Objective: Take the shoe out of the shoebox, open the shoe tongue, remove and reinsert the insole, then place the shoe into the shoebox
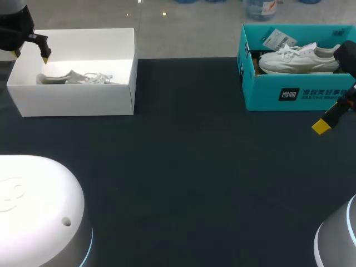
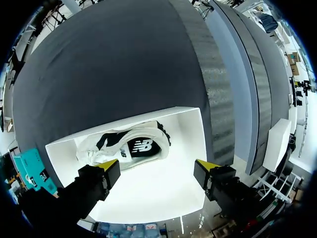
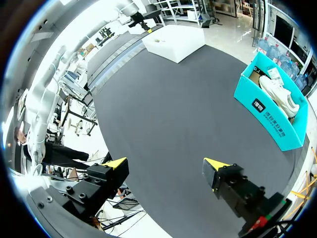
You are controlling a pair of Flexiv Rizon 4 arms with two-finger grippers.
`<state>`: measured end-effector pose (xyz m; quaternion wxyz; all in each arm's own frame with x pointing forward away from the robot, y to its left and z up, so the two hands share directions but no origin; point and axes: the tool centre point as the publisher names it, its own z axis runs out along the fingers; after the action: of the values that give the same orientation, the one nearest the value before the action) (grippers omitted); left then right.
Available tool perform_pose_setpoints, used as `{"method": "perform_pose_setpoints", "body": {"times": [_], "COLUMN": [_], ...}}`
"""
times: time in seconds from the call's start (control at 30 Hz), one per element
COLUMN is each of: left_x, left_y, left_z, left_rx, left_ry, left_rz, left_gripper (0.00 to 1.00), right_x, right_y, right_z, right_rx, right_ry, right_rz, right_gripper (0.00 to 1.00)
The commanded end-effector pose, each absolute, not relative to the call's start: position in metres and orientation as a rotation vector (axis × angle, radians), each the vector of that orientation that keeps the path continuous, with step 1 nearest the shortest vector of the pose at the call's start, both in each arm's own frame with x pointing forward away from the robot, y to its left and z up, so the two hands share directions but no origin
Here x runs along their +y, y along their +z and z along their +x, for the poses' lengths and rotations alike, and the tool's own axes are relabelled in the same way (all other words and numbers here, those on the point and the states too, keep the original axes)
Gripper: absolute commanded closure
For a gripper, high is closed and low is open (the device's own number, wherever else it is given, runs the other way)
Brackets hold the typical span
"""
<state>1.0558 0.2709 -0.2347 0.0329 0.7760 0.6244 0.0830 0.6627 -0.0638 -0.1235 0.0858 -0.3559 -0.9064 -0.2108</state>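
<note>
A white shoebox (image 1: 78, 100) stands at the table's far left, and a white shoe (image 1: 72, 78) with loose laces stands upright in it. The left wrist view shows that shoe (image 2: 124, 146) with a dark logo, on the box floor (image 2: 158, 193) ahead of the fingers. My left gripper (image 1: 30, 55) (image 2: 158, 168) hangs open above the box's left end and holds nothing. At the far right a teal shoebox (image 1: 295, 92) (image 3: 277, 106) contains white shoes (image 1: 300, 58). My right gripper (image 1: 322, 125) (image 3: 166, 163) is open over bare table, in front of the teal box.
A dark mat (image 1: 183, 178) covers the table between the two boxes. A paper tag (image 1: 280, 39) lies in the teal box beside the shoes. In the right wrist view the white box (image 3: 173, 42) appears far off across the mat.
</note>
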Motion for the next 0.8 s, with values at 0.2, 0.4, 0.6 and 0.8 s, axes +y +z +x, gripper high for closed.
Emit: {"method": "perform_pose_setpoints", "body": {"times": [0.2, 0.4, 0.6, 0.8], "left_x": [0.272, 0.272, 0.272, 0.272], "left_y": [-0.234, -0.234, -0.234, -0.234], "left_z": [1.056, 1.056, 1.056, 1.056], "left_rx": [1.921, 1.921, 1.921, 1.921], "left_ry": [0.255, 0.255, 0.255, 0.255], "left_rz": [2.39, 2.39, 2.39, 2.39], "left_gripper": [0.0, 0.0, 0.0, 0.0], "right_x": [-0.063, -0.09, -0.125, -0.154], "right_y": [-0.123, -0.111, -0.105, -0.114], "right_z": [0.665, 0.696, 0.762, 0.829], "right_rx": [-2.699, -2.703, -2.655, -2.545], "right_ry": [-0.621, -0.481, -0.378, -0.171], "right_rz": [-1.061, -1.111, -1.228, -1.507], "right_gripper": [0.0, 0.0, 0.0, 0.0]}}
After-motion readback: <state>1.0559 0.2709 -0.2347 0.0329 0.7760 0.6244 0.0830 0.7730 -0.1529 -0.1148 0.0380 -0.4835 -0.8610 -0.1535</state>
